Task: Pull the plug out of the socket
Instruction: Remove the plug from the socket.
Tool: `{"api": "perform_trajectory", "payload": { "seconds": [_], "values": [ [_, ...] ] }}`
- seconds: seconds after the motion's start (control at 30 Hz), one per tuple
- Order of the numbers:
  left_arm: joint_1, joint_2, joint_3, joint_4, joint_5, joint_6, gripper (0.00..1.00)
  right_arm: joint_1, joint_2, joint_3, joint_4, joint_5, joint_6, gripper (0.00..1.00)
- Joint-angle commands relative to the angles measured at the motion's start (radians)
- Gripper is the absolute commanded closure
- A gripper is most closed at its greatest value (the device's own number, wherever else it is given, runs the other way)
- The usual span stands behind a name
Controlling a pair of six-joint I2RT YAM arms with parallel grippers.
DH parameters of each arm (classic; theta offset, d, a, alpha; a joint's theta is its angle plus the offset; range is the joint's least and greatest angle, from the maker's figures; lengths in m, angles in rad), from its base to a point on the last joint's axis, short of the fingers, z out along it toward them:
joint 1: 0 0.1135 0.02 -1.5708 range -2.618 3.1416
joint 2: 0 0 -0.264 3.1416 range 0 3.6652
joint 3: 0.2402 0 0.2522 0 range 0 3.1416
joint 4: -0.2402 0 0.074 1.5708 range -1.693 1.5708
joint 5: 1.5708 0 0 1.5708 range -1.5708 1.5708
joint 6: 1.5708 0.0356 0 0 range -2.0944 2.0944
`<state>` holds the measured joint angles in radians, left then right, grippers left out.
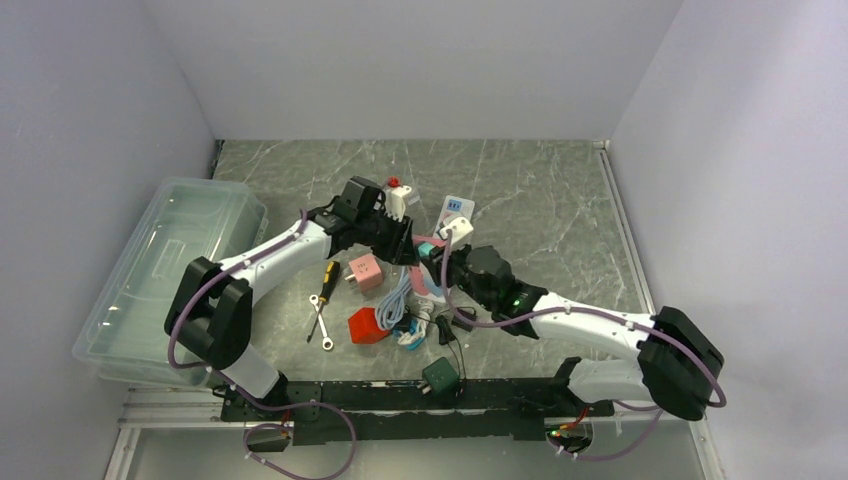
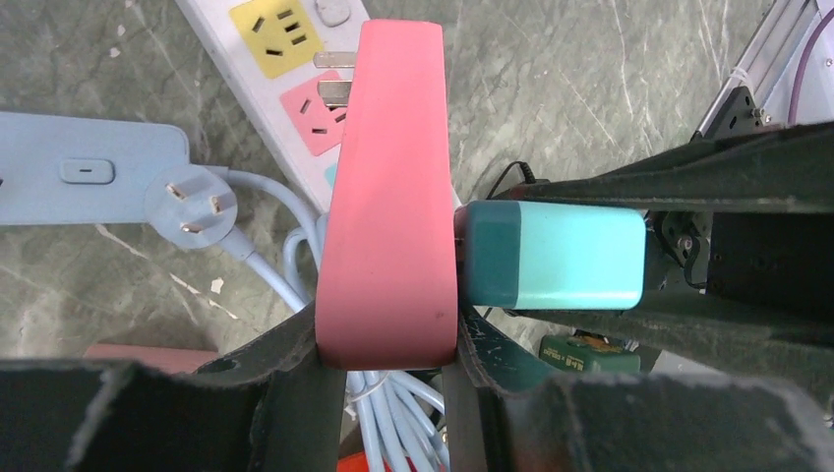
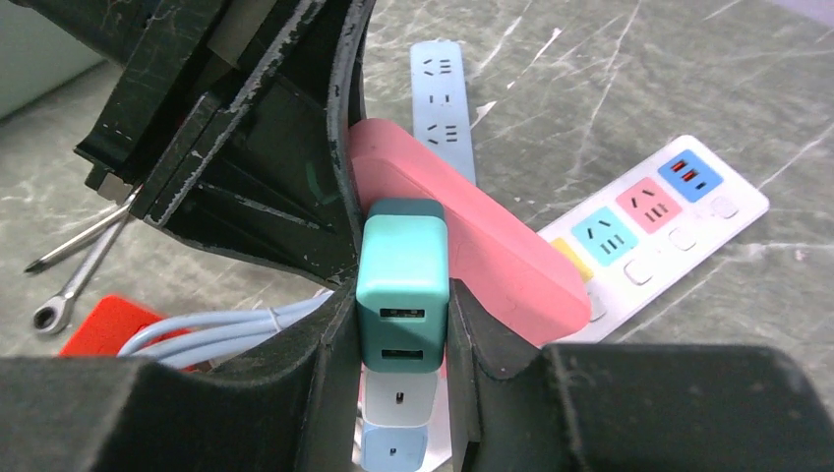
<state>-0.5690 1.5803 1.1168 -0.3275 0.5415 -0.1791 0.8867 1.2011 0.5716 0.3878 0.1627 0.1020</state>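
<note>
Our right gripper [image 3: 403, 329] is closed on the teal two-tone plastic USB charger plug [image 3: 401, 261], with one finger flat on each side. The plug butts against the side of the pink rounded plastic socket bar [image 2: 388, 197]. No prongs show, so we judge it seated. Our left gripper [image 2: 388, 359] clamps that bar's end. We should pull straight out along the prongs, the left holding firm and neither twisting. Beyond lies the white multi-coloured power strip [image 2: 258, 79].

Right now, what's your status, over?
Left pincer shut on pink socket. Right pincer shut on teal plug. Plug seated, not yet out. White strip underneath, no obstruction seen.
</note>
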Motion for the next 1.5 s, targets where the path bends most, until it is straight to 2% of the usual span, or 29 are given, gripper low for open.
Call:
{"api": "perform_trajectory", "payload": {
  "seconds": [0.0, 0.2, 0.37, 0.47, 0.67, 0.83, 0.97, 1.1, 1.23, 1.47],
  "values": [
    [0.024, -0.006, 0.024, -0.021, -0.055, 0.012, 1.0, 0.087, 0.053, 0.072, -0.01, 0.185, -0.093, 1.0],
    [0.024, -0.014, 0.025, -0.023, -0.058, 0.012, 1.0, 0.059, 0.023, 0.042, 0.022, 0.147, -0.068, 1.0],
    [0.024, -0.008, 0.026, -0.024, -0.057, 0.012, 1.0, -0.096, -0.056, -0.013, 0.037, -0.017, 0.034, 1.0],
    [0.024, -0.003, 0.027, -0.025, -0.058, 0.012, 1.0, -0.157, -0.096, -0.035, 0.044, -0.062, 0.064, 1.0],
    [0.024, 0.001, 0.027, -0.027, -0.061, 0.008, 1.0, -0.144, -0.069, -0.015, 0.035, -0.08, 0.049, 1.0],
    [0.024, 0.001, 0.03, -0.031, -0.076, 0.005, 1.0, -0.03, -0.045, 0.006, 0.028, 0.063, -0.026, 1.0],
    [0.029, -0.025, 0.014, -0.004, -0.07, -0.001, 1.0, -0.029, -0.062, 0.004, 0.016, 0.107, 0.002, 1.0],
    [0.076, -0.072, -0.006, 0.061, 0.059, -0.058, 1.0, -0.085, -0.138, -0.004, -0.071, 0.126, 0.084, 1.0],
    [0.168, -0.135, -0.043, 0.167, 0.198, -0.154, 1.0, -0.142, -0.242, -0.034, -0.252, 0.126, 0.211, 1.0],
    [0.207, -0.254, -0.058, 0.161, 0.193, -0.136, 1.0, -0.172, -0.355, -0.108, -0.5, 0.079, 0.429, 1.0]
  ]
}}
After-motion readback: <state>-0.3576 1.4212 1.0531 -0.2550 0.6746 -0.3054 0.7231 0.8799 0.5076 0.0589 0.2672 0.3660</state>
